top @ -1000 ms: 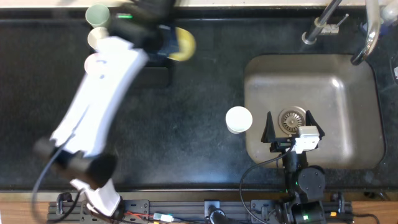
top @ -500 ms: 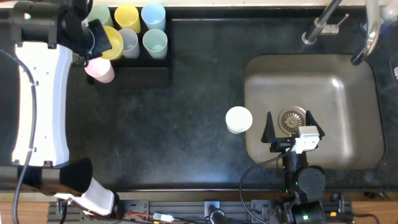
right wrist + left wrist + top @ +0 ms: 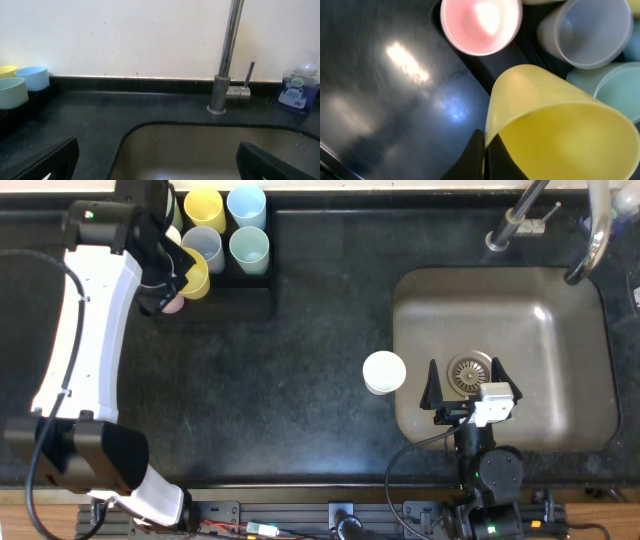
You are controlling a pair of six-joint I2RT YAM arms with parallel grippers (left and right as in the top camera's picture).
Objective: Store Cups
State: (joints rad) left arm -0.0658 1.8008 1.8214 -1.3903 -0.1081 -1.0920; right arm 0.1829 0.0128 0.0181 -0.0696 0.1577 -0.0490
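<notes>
Yellow cup (image 3: pixel 555 125), pinched tilted by its rim in the left claw (image 3: pixel 176 276) at the rack (image 3: pixel 250 300) near the pink cup (image 3: pixel 481 25) and grey cup (image 3: pixel 592 30), could catch a neighbour's rim and topple if lowered off-centre, while the right claw (image 3: pixel 466 382) hangs wide over the sink (image 3: pixel 560 290).

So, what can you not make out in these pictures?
Pink cup: top view, mostly hidden by the left gripper.
Black rack: left wrist view, largely covered by the held yellow cup.
Soap bottle: right wrist view, cut off by the edge.
</notes>
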